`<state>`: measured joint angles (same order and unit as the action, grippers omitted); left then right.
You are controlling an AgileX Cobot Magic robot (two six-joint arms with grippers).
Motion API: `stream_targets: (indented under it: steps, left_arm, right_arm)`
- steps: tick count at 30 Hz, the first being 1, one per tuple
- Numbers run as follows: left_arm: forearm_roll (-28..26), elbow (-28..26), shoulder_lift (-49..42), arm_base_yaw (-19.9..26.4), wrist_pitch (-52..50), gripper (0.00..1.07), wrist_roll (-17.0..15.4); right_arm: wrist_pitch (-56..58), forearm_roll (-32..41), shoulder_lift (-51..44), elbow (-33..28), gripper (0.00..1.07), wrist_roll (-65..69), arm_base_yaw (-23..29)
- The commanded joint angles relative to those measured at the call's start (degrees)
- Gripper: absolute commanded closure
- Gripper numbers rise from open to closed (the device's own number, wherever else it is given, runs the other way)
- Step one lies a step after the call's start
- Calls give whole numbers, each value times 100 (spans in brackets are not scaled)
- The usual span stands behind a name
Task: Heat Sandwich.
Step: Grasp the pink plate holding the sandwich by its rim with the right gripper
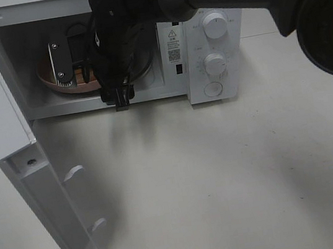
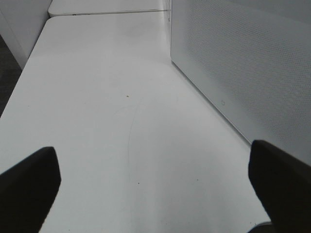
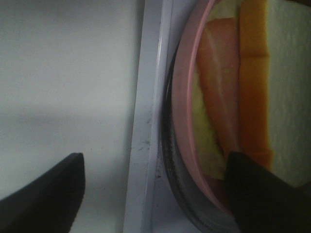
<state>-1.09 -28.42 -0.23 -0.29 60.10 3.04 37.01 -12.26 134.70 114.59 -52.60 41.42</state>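
Inside the microwave (image 1: 230, 46), the right gripper (image 3: 153, 162) stands open astride the rim of the plate (image 3: 182, 121), one finger (image 3: 262, 194) over the sandwich (image 3: 252, 87), so a careless pull could drag it askew.

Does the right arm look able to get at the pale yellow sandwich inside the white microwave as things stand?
Likely yes: the white microwave door stands open, and the right end effector, jaws open, sits inside at the rim of the round pink plate, the sandwich beyond.

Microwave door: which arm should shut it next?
Left, probably. The right gripper is open inside the microwave, astride the rim of the pink plate; the left gripper is open and empty, and the door stands on its side.
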Motion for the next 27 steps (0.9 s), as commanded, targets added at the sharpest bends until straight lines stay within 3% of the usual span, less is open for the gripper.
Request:
stream_targets:
  steps: [1, 11, 27]
  left_arm:
    - [34, 17, -97, -6, -69, 9, -11]
    - [57, 17, -97, -6, -69, 9, -11]
    - [63, 17, -97, -6, -69, 9, -11]
  right_arm:
    - [86, -23, 17, 69, 31, 46, 63]
    - [-40, -74, 34, 69, 31, -63, 132]
    - [-97, -138, 527, 722, 31, -63, 132]
